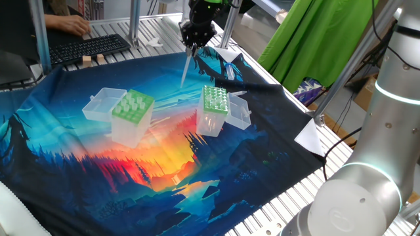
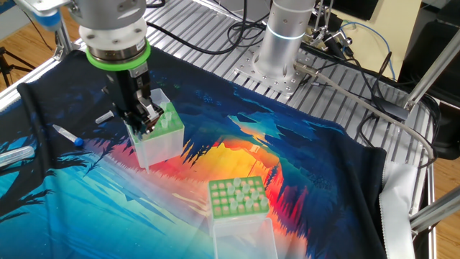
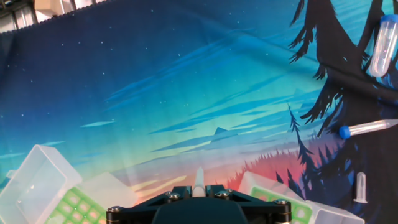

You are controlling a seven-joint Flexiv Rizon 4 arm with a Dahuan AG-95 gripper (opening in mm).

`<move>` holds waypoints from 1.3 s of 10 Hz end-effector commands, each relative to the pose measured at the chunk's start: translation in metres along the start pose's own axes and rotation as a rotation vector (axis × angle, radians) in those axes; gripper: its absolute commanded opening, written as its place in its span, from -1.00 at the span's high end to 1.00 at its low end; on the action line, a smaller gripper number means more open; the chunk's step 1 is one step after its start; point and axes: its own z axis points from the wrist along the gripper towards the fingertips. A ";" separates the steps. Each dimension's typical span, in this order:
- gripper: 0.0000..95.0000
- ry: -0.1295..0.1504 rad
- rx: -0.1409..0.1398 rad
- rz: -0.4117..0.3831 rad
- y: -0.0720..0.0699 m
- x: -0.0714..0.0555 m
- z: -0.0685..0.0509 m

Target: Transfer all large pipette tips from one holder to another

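Lower centre of frame, the two holders: wide-holed holder (image 1: 131,111) left, fine-holed holder (image 1: 214,108) right. Behind, top centre, one large pipette tip (image 1: 186,71) is clamped in the gripper (image 1: 191,47), hanging above the cloth. Carry step judged underway; alignment over a hole is needed next.

A silver-grey arm (image 2: 115,21) wears a glowing green ring (image 2: 118,56) above its black hand (image 2: 140,115), screws dotting the housing.

Two fixed views face the cloth (image 1: 98,177) from seemingly opposite sides (hand view looks down).
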 end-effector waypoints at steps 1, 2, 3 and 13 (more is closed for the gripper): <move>1.00 0.003 -0.002 0.018 0.000 0.000 0.000; 1.00 0.011 -0.001 0.020 0.000 0.000 0.000; 1.00 0.011 0.000 0.022 0.000 0.000 0.000; 1.00 0.002 0.007 0.181 0.000 0.000 0.000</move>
